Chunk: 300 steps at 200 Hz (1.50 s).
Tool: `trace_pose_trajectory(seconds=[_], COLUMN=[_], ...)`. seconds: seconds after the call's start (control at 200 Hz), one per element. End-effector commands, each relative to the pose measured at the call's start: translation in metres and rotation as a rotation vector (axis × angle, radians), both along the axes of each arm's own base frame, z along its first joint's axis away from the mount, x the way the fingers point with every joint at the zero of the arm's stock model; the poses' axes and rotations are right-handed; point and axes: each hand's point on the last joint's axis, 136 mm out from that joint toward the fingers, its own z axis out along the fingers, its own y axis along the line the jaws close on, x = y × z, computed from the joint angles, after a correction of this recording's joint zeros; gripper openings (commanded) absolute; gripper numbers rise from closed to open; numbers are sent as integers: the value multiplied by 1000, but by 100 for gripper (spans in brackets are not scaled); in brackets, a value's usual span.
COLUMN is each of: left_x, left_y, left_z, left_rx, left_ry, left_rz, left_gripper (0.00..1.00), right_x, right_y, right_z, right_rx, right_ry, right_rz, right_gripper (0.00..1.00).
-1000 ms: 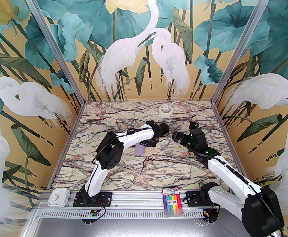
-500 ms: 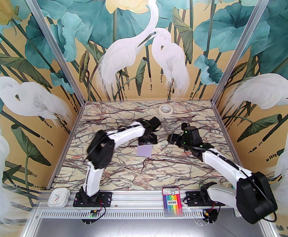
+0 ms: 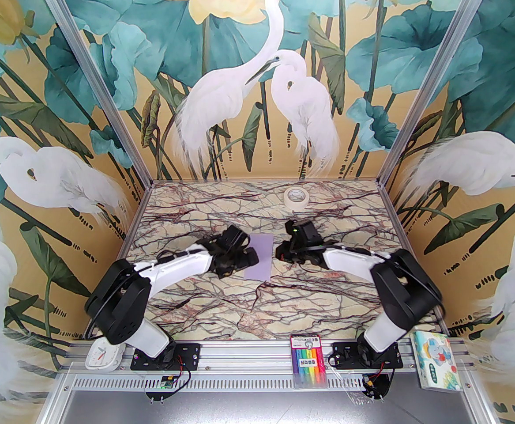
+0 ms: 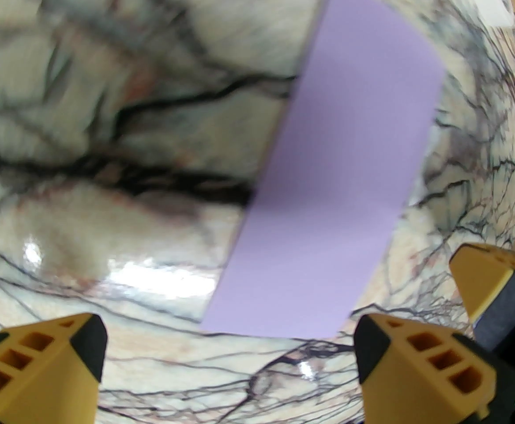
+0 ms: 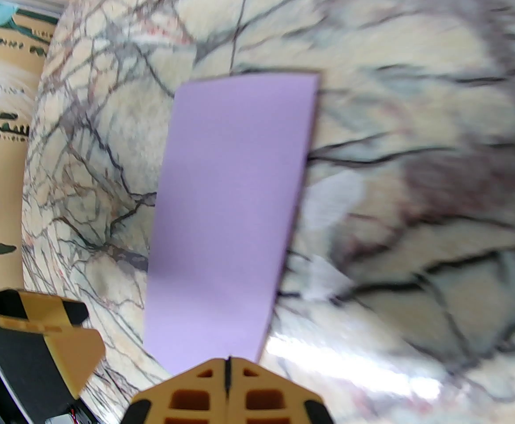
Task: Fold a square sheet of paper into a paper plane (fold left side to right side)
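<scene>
The square sheet of paper (image 3: 259, 256) lies flat mid-table as a narrow lavender rectangle, its long axis running front to back. A paper plane is out of view. My left gripper (image 3: 249, 259) sits low at the sheet's left edge. In the left wrist view the left gripper (image 4: 231, 360) is open, its yellow fingers (image 4: 416, 369) straddling the near end of the sheet (image 4: 336, 183) with nothing between them. My right gripper (image 3: 280, 254) is at the sheet's right edge. In the right wrist view the right gripper (image 5: 227, 387) is shut, tips at the edge of the sheet (image 5: 235, 219).
A white tape roll (image 3: 295, 197) stands at the back of the marble table (image 3: 310, 307). On the front rail are a marker pack (image 3: 309, 360), a tissue pack (image 3: 438, 360) at the right and a small white clock (image 3: 105, 353) at the left.
The left gripper opened and let go of the sheet, then drew back to its left side. The right gripper shut and came down beside the sheet's right edge. The sheet now lies uncovered.
</scene>
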Motion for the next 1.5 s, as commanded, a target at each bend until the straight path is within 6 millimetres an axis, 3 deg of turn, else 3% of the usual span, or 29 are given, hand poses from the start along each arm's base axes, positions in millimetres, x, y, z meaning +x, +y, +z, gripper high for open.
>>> trace_pose_trajectory(seconds=[0.0,0.22,0.41,0.735,0.895,1.27,1.495], left_x=[16,18,15,13,16,27,18], left_y=[-23,-37,-42,-55,-67,-77,-81], left_z=[18,16,2,-10,-1,44,47], left_rx=[-216,-287,-282,-301,-344,-447,-485], left_ry=[-69,-66,-11,50,20,-154,-139], left_rz=[28,-8,-17,-54,-98,-158,-187], left_gripper=[92,86,86,84,84,84,79], right_x=[0,3,1,-2,-2,-4,-3], right_y=[12,22,17,16,16,15,15], right_z=[-4,-18,-37,-43,-44,-48,-49], right_rx=[-2,-30,-79,-80,-79,-84,-84], right_ry=[20,47,79,90,95,112,116], right_rz=[42,81,83,81,81,77,72], right_gripper=[0,0,0,0,0,0,0])
